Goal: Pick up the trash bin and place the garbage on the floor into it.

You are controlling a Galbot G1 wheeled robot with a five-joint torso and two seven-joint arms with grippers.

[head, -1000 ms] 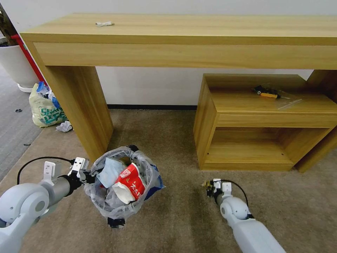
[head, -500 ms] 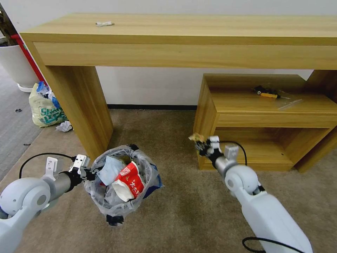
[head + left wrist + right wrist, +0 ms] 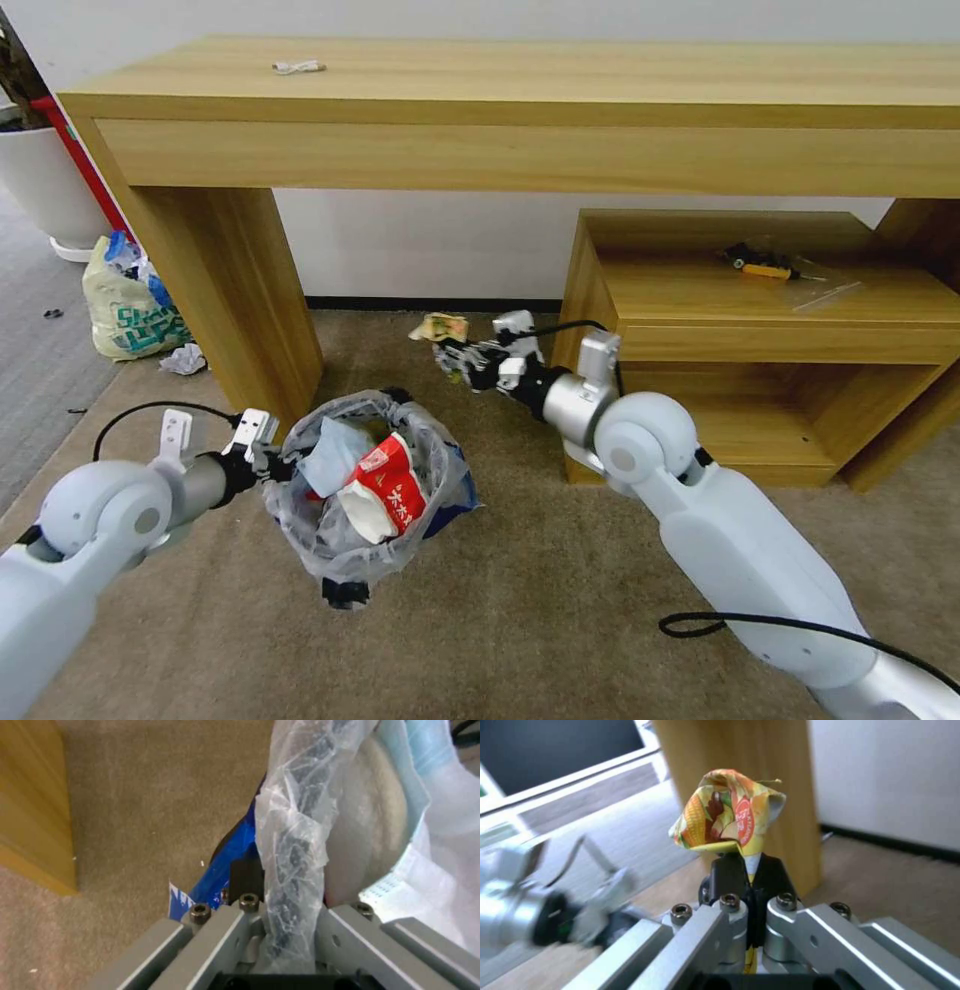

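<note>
Yellow crumpled wrapper (image 3: 727,813) sits clamped in the right hand (image 3: 447,352), arm stretched out beyond the trash bin (image 3: 365,490), whose bagged rim the left hand (image 3: 275,465) grips, lifted off the carpet.

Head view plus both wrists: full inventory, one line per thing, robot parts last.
trash bin: 1, black with clear bag, held off the carpet at front left, full of litter
red carton: 1, red and white, on top inside the bin
wrapper: 1, yellow-orange printed, pinched in the right gripper, above the carpet
shopping bag: 1, yellowish with green print, on the floor left of the table leg
tissue: 1, white, beside the shopping bag
long table: 1, light wood, against the wall
low shelf unit: 1, light wood, under the table at right
screwdriver: 1, yellow and black, on the shelf unit
left gripper: shut on the bin's bagged rim
right gripper: shut on the wrapper
</note>
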